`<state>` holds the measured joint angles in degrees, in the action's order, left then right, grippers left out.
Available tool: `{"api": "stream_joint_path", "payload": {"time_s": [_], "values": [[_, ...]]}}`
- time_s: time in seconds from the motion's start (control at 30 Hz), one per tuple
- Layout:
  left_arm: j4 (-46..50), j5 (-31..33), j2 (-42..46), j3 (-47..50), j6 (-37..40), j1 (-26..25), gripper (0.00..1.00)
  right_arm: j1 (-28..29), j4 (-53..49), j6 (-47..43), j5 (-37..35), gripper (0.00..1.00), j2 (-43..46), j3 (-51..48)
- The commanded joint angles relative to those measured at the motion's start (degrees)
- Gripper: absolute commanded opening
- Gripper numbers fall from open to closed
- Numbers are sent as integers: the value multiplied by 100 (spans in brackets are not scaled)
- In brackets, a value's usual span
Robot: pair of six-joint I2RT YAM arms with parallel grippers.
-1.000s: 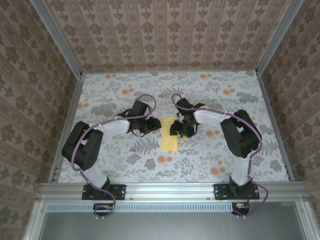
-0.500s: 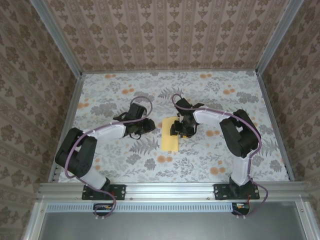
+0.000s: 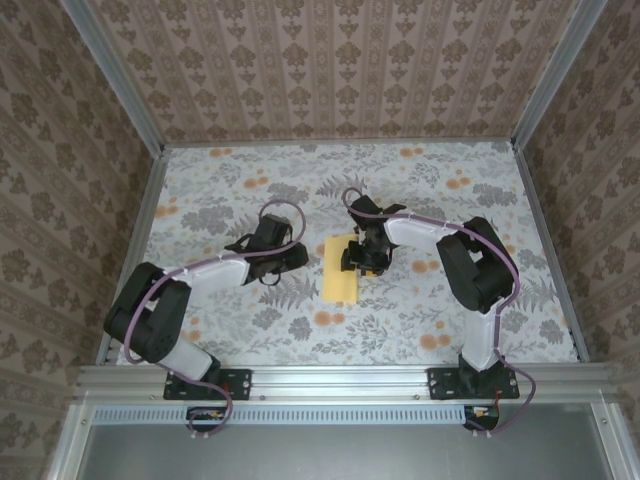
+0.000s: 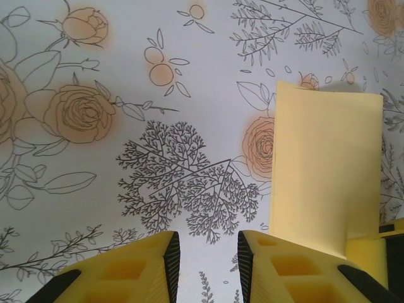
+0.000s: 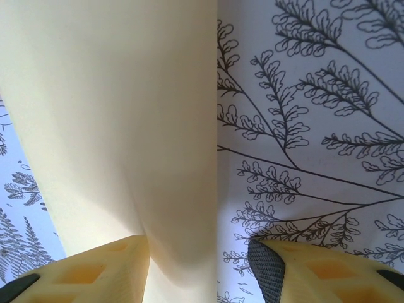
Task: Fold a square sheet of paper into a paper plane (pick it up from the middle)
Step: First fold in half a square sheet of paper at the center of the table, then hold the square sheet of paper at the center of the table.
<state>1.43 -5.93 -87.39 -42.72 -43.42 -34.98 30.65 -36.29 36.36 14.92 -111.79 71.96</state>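
– Fingers (image 4: pixel 136 268) on the left gripper (image 4: pixel 206 252): how do they stand?

– Partly apart. A narrow gap shows between the two yellow tips, with only the printed surface (image 3: pixel 450 210) seen through it. That gripper grasps nothing and sits left of the middle of the surface.

– And the right gripper (image 5: pixel 199 252)?

– Its fingers (image 5: pixel 95 268) stand wider apart, down at the far end of the square sheet of paper (image 3: pixel 339 280). From its wrist camera the paper bulges up between them and leans against the finger on the left of that view. The dark-padded finger on the other side is clear of the paper's edge, with bare surface between. So the jaws are not pinched on it.

– Where does the paper lie?

– About the middle of the surface, a little nearer the near edge than the far one. It is folded to a narrow oblong, its long sides running from the far edge toward the near edge.

– How close is the left gripper to it?

– Near its left long side. In the left wrist view the paper lies to the right of the fingers, its end passing behind the right-hand tip. Whether they touch I cannot tell.
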Motion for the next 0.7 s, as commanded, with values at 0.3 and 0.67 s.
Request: {"api": "stream_joint_path", "payload": {"time_s": [0.3, 0.67], "values": [[-524, -172, -381, -184, 223, -188, 32, -42, -493, 213, -782, 56, -930, -281], [-1132, -1153, -769, -228, -114, -271, 21, -42, -473, 253, -868, 56, -994, -354]]}}
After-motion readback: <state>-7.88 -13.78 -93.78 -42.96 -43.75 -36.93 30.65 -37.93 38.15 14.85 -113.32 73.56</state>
